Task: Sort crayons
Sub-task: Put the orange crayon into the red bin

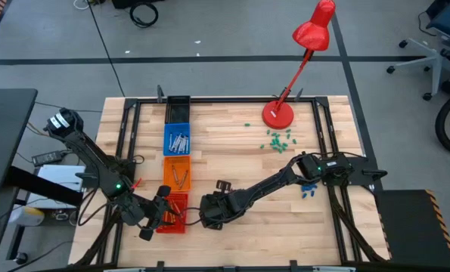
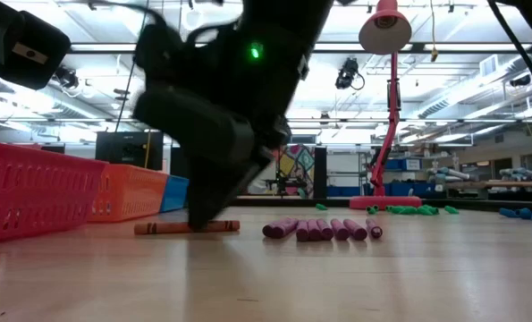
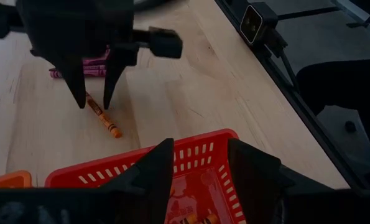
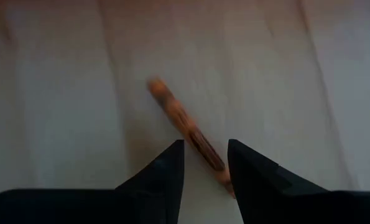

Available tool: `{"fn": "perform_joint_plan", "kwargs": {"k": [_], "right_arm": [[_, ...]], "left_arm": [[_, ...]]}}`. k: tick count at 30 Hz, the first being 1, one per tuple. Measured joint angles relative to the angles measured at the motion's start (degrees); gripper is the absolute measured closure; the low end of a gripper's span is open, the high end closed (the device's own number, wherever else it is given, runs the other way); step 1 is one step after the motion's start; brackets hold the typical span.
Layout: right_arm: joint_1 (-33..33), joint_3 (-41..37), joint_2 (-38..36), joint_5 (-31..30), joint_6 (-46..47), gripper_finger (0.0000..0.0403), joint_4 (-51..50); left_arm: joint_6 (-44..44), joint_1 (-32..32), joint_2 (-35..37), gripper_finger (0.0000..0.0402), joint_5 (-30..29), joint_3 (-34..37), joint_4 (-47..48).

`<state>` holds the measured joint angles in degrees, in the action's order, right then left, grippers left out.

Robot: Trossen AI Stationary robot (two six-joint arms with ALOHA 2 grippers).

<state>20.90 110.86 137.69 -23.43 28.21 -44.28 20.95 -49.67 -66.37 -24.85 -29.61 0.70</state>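
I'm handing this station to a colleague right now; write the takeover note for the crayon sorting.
Right gripper: jaws open, straddling the orange crayon that lies on the table, not yet closed on it.
Left gripper: open, empty, over the red basket.
Done: the blue basket holds grey crayons, the orange basket and the red basket each hold some.
Left: the orange crayon, a row of magenta crayons just beyond it, green crayons by the red lamp and blue crayons near the right arm.
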Motion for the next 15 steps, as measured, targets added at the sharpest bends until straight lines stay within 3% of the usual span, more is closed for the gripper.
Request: {"fn": "perform_joint_plan", "kwargs": {"k": [7,15], "right_arm": [[-0.5,0.1,0.0,3.5,-1.1,0.0284,0.3],[-2.9,-0.4,-0.4,13.9,-0.8,0.0284,0.8]], "left_arm": [[0.0,0.0,0.0,0.0237,0.0,0.0,0.1],[0.2,0.0,0.0,0.0237,0.0,0.0,0.1]]}}
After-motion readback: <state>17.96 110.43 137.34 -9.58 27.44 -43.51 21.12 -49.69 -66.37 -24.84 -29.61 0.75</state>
